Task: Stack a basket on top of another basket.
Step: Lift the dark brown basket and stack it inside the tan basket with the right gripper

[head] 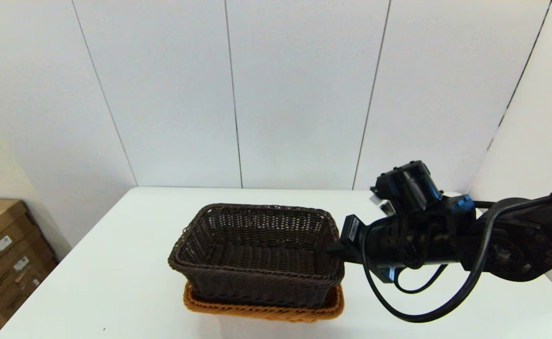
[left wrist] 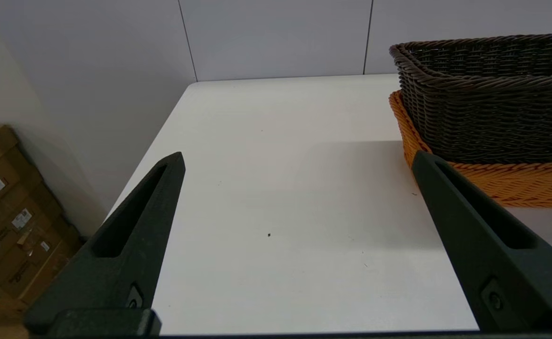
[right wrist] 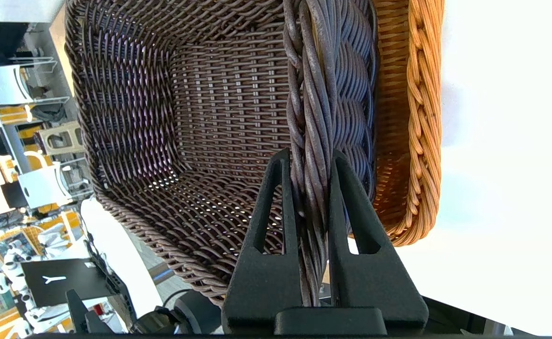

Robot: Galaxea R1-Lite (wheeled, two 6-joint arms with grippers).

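I see the right pincer (right wrist: 310, 162) clamped on the dark basket (head: 257, 256) rim at frame centre, nested in the orange basket (head: 262, 310); left pincer (left wrist: 299, 162) apart.

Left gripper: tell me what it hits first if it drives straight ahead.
Likely nothing nearby: the open left gripper points across bare white table toward the wall. The stacked baskets sit just off its line.

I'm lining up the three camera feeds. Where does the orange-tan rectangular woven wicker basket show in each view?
Head view: the orange-tan rectangular woven wicker basket peeks out low at centre, under the dark brown woven wicker basket.
Left wrist view: at the right edge, beneath the dark basket.
Right wrist view: a strip at upper right, beside the rim pinched by the right gripper.
Shared landmark: the dark basket's braided rim.
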